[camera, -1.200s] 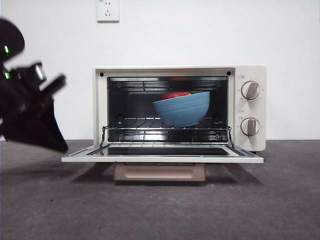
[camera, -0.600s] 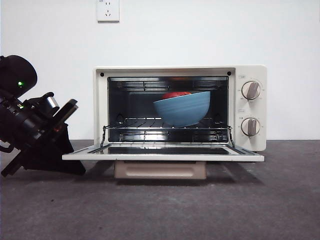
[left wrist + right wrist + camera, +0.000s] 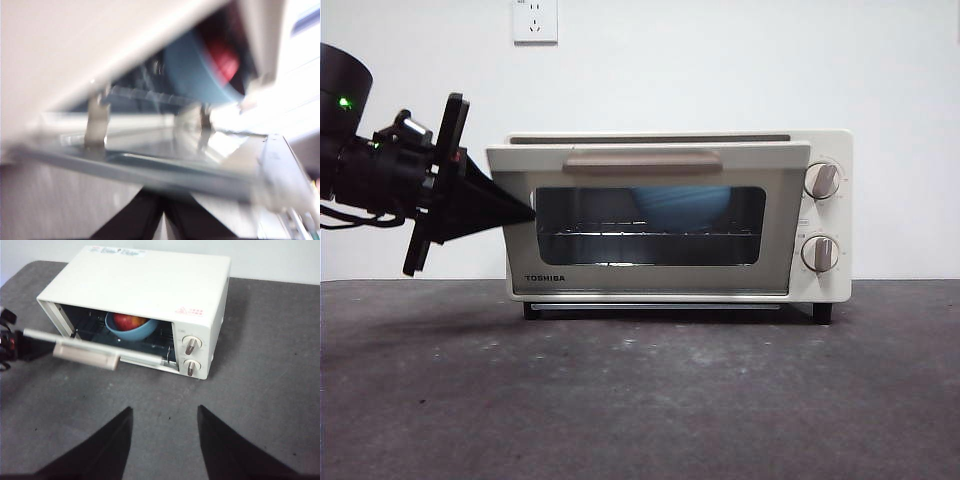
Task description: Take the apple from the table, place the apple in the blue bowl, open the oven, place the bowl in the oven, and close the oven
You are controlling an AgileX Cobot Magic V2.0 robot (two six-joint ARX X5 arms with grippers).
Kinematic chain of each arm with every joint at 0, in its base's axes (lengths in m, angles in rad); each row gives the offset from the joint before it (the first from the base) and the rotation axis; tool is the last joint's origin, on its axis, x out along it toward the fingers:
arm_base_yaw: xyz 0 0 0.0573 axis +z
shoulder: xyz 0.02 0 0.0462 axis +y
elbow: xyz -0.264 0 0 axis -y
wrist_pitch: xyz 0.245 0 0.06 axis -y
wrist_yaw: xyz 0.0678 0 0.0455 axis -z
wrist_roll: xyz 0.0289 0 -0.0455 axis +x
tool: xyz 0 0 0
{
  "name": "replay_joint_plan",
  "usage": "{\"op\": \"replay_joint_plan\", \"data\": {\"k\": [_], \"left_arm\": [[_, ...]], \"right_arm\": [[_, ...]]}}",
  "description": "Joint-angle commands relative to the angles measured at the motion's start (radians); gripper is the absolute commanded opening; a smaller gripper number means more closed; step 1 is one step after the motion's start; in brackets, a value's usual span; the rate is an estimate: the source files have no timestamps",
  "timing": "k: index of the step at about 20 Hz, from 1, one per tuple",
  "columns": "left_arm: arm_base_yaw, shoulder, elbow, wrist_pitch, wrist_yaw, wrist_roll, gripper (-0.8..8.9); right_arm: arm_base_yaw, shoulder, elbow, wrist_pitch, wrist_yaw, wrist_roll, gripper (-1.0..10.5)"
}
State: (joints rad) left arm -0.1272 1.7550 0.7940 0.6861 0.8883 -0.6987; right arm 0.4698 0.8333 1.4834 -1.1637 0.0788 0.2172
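Note:
The cream oven (image 3: 820,150) has its glass door (image 3: 650,225) swung up, leaning a little off shut, with the beige handle (image 3: 642,161) on top. The blue bowl (image 3: 680,200) shows dimly through the glass on the wire rack. In the right wrist view the apple (image 3: 129,320) lies in the bowl (image 3: 131,332) inside the oven (image 3: 140,280). My left gripper (image 3: 525,212) is shut, its pointed tip against the door's left edge. Its blurred wrist view shows the door (image 3: 175,165), bowl (image 3: 187,70) and apple (image 3: 223,57). My right gripper (image 3: 162,432) hangs open and empty above the table.
Two knobs (image 3: 820,181) sit on the oven's right panel. A wall socket (image 3: 536,20) is on the white wall behind. Dark grey table (image 3: 640,400) stretches in front of the oven and to its right (image 3: 270,365).
The oven door has swung from lying flat open to almost shut. The left gripper rose from below the door's left corner and moved right with it.

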Motion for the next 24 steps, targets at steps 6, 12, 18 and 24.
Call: {"op": "replay_joint_plan", "data": {"k": [6, 12, 18, 24], "left_arm": [[0.011, 0.006, 0.089, 0.041, -0.077, -0.086, 0.06], [0.0, -0.047, 0.089, 0.004, -0.005, -0.103, 0.07], [-0.035, -0.222, 0.089, -0.255, -0.05, 0.038, 0.07], [-0.096, -0.452, 0.09, -0.623, -0.243, 0.277, 0.07]], "right_arm": [[0.006, 0.006, 0.022, -0.001, -0.003, 0.019, 2.1], [0.006, 0.008, 0.021, -0.051, -0.006, 0.013, 2.1], [0.006, -0.002, -0.04, -0.019, -0.082, 0.01, 2.1], [0.006, -0.087, -0.301, 0.231, -0.163, 0.009, 2.0]]}}
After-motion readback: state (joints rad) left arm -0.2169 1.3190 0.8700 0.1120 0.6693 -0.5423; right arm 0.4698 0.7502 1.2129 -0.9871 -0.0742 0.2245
